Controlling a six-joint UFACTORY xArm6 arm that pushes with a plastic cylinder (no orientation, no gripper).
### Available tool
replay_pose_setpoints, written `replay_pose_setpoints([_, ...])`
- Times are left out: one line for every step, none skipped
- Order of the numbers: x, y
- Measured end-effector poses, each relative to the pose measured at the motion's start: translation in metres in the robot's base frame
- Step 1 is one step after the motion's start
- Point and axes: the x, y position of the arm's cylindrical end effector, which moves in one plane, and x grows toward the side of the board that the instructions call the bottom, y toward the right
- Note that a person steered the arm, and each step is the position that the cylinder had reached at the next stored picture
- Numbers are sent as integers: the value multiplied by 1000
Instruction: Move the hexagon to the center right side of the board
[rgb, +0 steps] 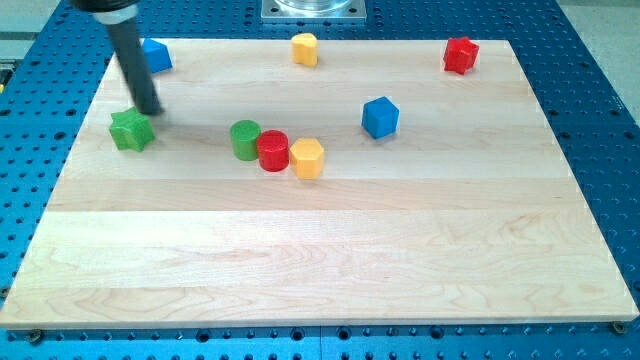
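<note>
The yellow hexagon (308, 158) lies left of the board's middle, touching a red cylinder (273, 151), which touches a green cylinder (245, 139) on its left. My tip (150, 110) stands at the view's upper left, just above and right of a green star (131, 130), very close to it. The tip is far to the left of the hexagon.
A blue cube (380, 117) sits right of the middle. A blue block (156, 55) is at the top left behind the rod, a yellow block (305, 48) at the top middle, a red block (460, 54) at the top right. The wooden board (330, 260) lies on a blue perforated table.
</note>
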Motion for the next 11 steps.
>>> replay_pose_setpoints([33, 0])
replay_pose_setpoints([36, 12])
replay_pose_setpoints([8, 38])
replay_pose_setpoints([47, 85])
replay_pose_setpoints([79, 101])
replay_pose_setpoints([109, 152])
replay_pose_setpoints([108, 200])
replay_pose_setpoints([93, 238])
replay_pose_setpoints([69, 243])
replay_pose_setpoints([55, 269])
replay_pose_setpoints([59, 349])
